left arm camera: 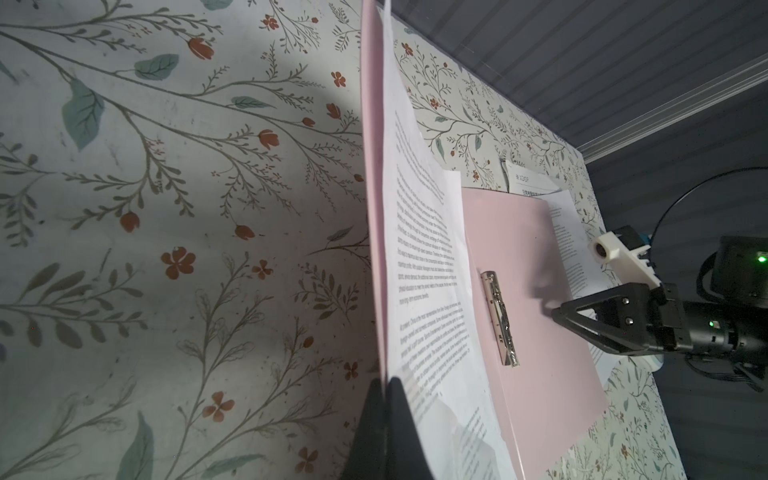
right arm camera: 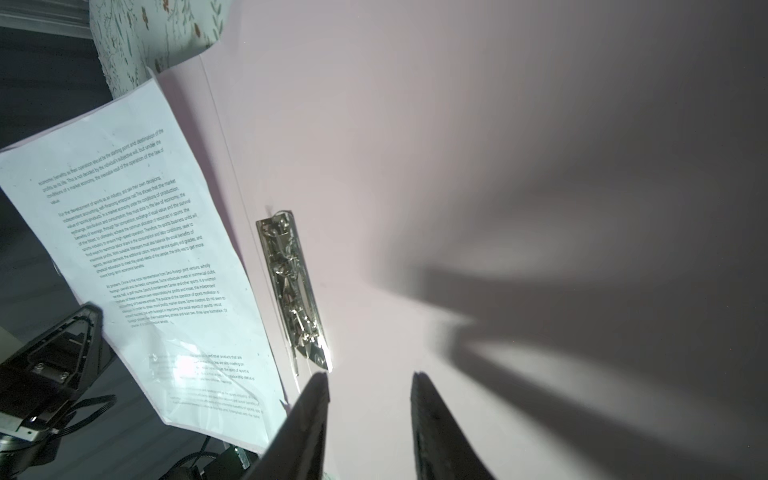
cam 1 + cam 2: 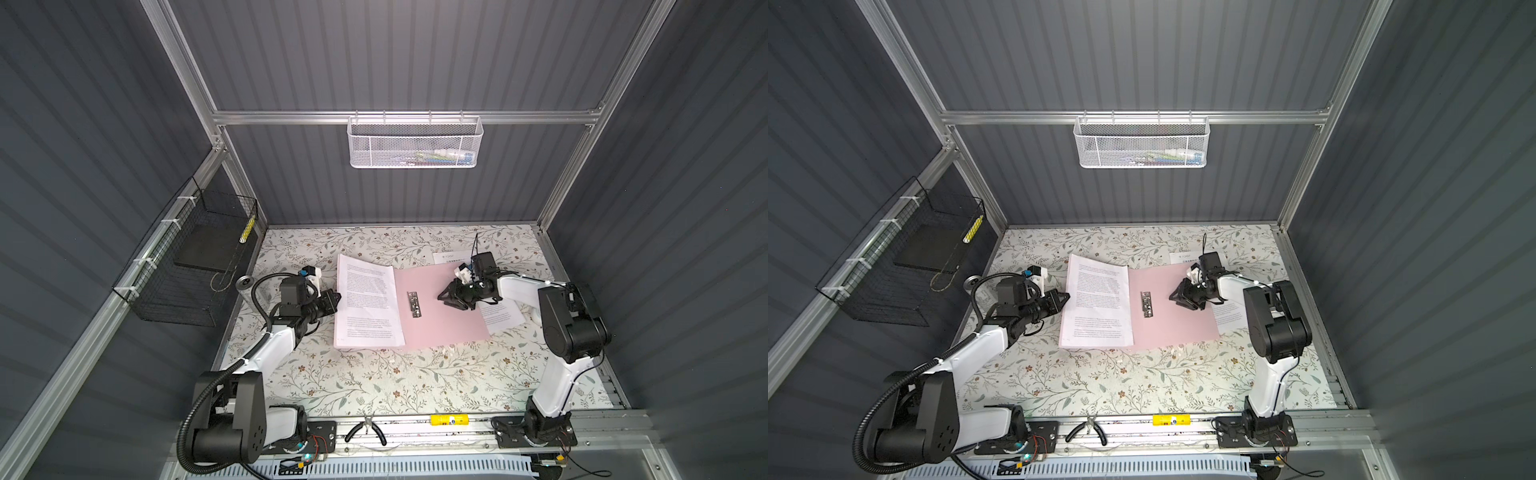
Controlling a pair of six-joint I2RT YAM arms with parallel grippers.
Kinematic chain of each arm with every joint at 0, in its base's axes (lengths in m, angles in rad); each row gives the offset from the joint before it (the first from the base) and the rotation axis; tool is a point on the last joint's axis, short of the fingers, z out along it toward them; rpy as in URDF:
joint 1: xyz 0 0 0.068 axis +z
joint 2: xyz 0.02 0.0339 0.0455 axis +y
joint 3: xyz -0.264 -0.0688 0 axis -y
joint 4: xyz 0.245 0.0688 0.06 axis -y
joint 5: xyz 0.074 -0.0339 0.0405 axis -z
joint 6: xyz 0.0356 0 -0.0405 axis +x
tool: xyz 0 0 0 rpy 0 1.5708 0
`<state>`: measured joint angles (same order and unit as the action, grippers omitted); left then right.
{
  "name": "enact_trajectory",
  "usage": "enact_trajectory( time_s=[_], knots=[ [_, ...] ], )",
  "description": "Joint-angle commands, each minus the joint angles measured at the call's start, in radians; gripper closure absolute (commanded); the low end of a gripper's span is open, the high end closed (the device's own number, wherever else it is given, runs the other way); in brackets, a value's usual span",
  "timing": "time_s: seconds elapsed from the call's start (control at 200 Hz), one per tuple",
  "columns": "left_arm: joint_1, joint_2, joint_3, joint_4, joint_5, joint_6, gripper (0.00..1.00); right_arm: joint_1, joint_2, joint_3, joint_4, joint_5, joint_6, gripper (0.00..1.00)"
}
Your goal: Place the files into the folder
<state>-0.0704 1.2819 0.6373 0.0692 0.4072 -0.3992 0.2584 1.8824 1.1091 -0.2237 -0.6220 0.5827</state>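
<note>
The pale pink folder (image 3: pixel 440 320) (image 3: pixel 1173 322) lies open on the floral table, its metal clip (image 3: pixel 412 304) (image 2: pixel 293 291) beside the spine. The files (image 3: pixel 368 299) (image 3: pixel 1098 299), white printed sheets, rest on its left leaf. My left gripper (image 3: pixel 337 300) (image 1: pixel 386 384) is shut on the outer edge of that leaf and the sheets, which curl up off the table. Over the bare right leaf (image 2: pixel 415 166), my right gripper (image 3: pixel 444 301) (image 2: pixel 370 378) stands open with nothing between its fingers. Another printed sheet (image 3: pixel 500 318) pokes out from under the folder's right edge.
A small printed slip (image 3: pixel 449 257) lies behind the folder. A black wire basket (image 3: pixel 187 266) hangs on the left wall and a white mesh basket (image 3: pixel 415 143) on the back rail. Pliers (image 3: pixel 368 432) and a yellow tube (image 3: pixel 449 419) lie on the front rail.
</note>
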Motion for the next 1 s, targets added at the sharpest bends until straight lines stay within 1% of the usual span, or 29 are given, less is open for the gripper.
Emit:
enact_trajectory(
  time_s=[0.0, 0.15, 0.29, 0.4, 0.47, 0.52, 0.645, 0.996],
  knots=[
    [0.002, -0.019, 0.080, -0.163, -0.040, 0.072, 1.00, 0.051, -0.042, 0.055, -0.058, 0.034, -0.017, 0.63],
    [0.001, -0.002, 0.156, -0.262, -0.059, 0.108, 1.00, 0.128, -0.030, 0.108, -0.075, 0.050, -0.008, 0.63],
    [0.002, 0.004, 0.189, -0.313, -0.041, 0.117, 1.00, 0.202, -0.001, 0.148, -0.100, 0.086, -0.015, 0.64],
    [0.002, 0.007, 0.187, -0.322, -0.050, 0.118, 1.00, 0.248, 0.030, 0.174, -0.112, 0.097, -0.019, 0.76],
    [0.002, 0.008, 0.182, -0.320, -0.055, 0.118, 1.00, 0.266, 0.053, 0.185, -0.112, 0.092, -0.017, 0.88],
    [0.002, 0.008, 0.177, -0.318, -0.060, 0.118, 1.00, 0.271, 0.071, 0.190, -0.109, 0.086, -0.011, 0.91],
    [0.001, 0.008, 0.171, -0.318, -0.068, 0.120, 1.00, 0.279, 0.105, 0.193, -0.108, 0.079, -0.004, 0.91],
    [0.001, 0.011, 0.162, -0.309, -0.067, 0.116, 1.00, 0.283, 0.154, 0.202, -0.108, 0.058, -0.006, 0.84]
  ],
)
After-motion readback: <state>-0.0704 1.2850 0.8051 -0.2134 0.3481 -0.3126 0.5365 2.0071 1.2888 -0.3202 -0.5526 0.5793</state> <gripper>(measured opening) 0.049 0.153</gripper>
